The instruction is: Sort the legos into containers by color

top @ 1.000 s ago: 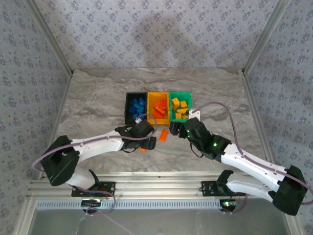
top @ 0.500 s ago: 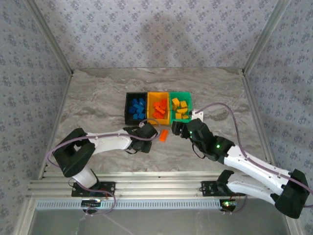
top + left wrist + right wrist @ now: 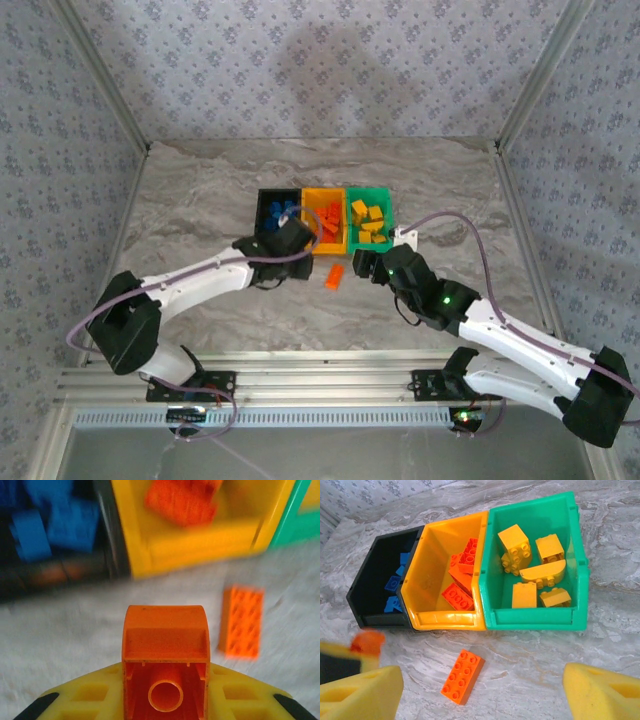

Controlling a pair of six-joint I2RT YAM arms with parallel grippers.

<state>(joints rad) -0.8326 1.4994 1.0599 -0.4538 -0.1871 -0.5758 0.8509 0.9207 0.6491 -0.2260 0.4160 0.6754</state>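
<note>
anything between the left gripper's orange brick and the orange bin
nothing visible. the held orange brick faces bare table, then the near wall of the orange bin; the loose orange brick lies off to the right

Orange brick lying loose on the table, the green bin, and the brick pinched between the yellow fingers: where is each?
loose orange brick [image 3: 462, 676], right wrist view, middle of its studded top.
green bin [image 3: 535, 621], right wrist view, its front wall.
held orange brick [image 3: 166, 642], left wrist view, its curved upper face.
</note>
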